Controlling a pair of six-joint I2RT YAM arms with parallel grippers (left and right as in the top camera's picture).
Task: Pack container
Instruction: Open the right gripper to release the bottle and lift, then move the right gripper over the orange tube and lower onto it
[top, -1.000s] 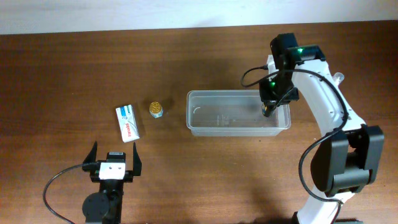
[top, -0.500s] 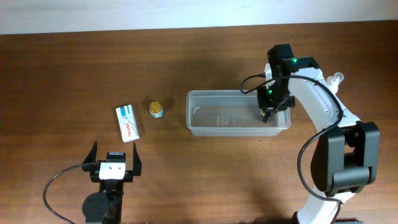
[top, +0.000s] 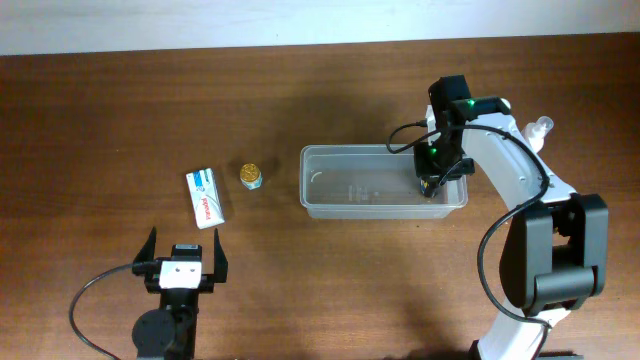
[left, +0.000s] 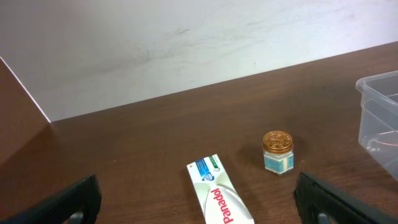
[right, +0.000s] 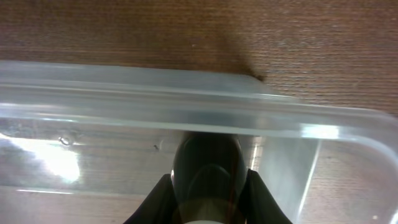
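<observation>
The clear rectangular container (top: 360, 186) sits upright and lidless, right of centre.

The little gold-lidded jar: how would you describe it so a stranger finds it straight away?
Find the clear tub on the brown table. Just left of it, not touching, stands the jar, with a white box lying further left. Unlike the long, flat box, it is small and round with a gold lid.
</observation>
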